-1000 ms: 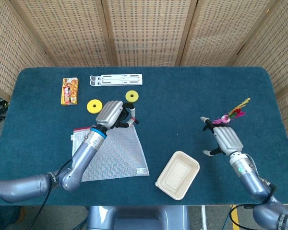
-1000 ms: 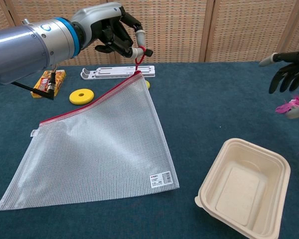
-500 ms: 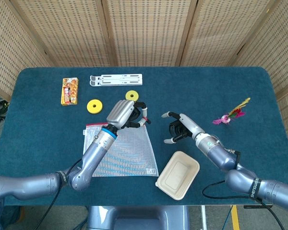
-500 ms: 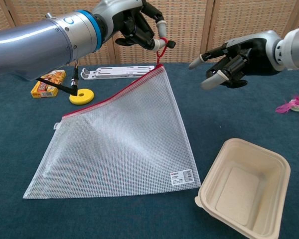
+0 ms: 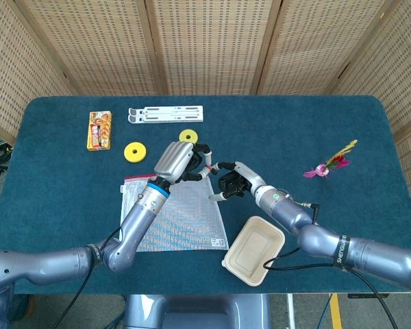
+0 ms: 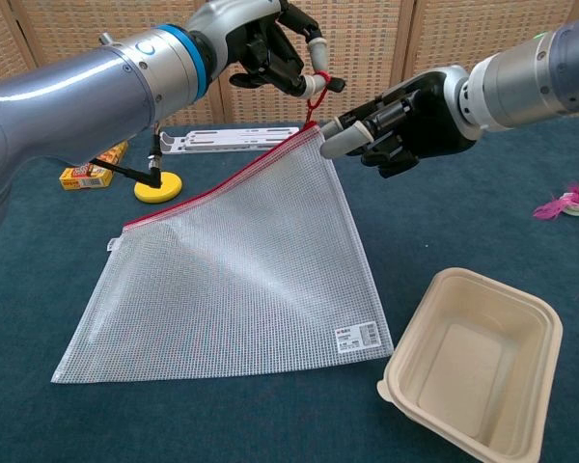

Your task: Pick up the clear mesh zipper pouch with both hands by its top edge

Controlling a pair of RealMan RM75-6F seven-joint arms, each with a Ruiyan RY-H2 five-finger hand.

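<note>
Left hand (image 6: pixel 270 43): pinching red zipper pull (image 6: pixel 316 92), raised above table (image 5: pixel 281 123), lifting one top corner of clear mesh zipper pouch (image 6: pixel 236 265) while lower edge rests on cloth. Right hand (image 6: pixel 405 111): empty, fingers partly spread, extended fingertip (image 6: pixel 333 143) just beside raised corner, contact not certain; arm reaching in from right, palm turned toward pouch. Step in hand, judged: closing right hand on side edge just below lifted corner, pinching mesh rather than trim, keeping both hands level before raising.

blue table (image 5: pixel 294 123), takeout tray (image 5: pixel 254 250), yellow discs (image 5: pixel 134 151), snack box (image 5: pixel 99 130)
</note>
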